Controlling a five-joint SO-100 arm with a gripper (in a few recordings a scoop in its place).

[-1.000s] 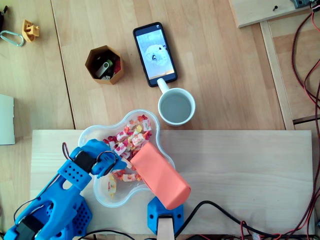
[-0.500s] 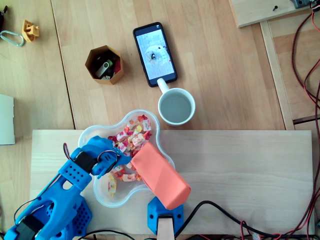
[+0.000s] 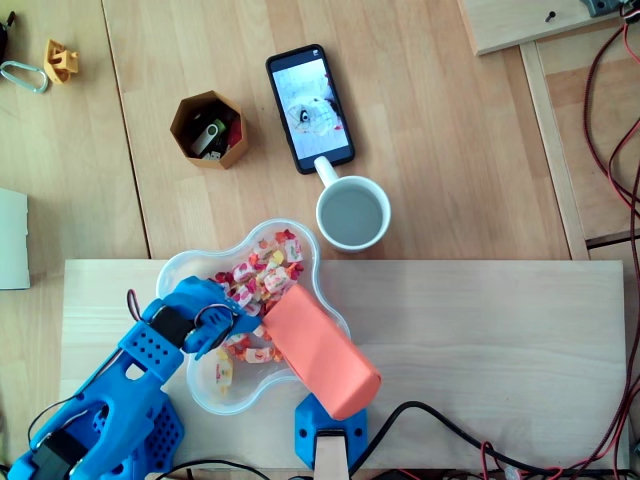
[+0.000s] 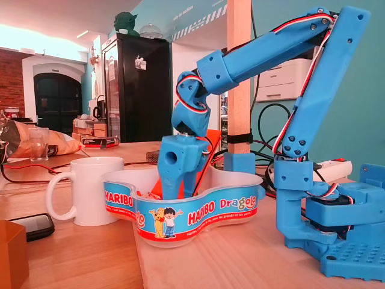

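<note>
A clear, wavy-edged Haribo bowl stands on a pale wooden board and holds several wrapped red, white and yellow sweets. My blue gripper points down into the bowl from its left side in the overhead view, its tips down among the sweets. The bowl's wall and the sweets hide the tips, so how the jaws stand is unclear. A salmon-orange block lies slanted over the bowl's right rim, close beside the gripper.
A white mug stands just beyond the bowl. A lit phone and a brown hexagonal holder lie farther off. A blue-footed wooden post rises behind the bowl. Cables run along the right edge.
The gripper has shifted slightly up and right, deeper among the sweets, over the past second. It has barely moved in the last half second.
</note>
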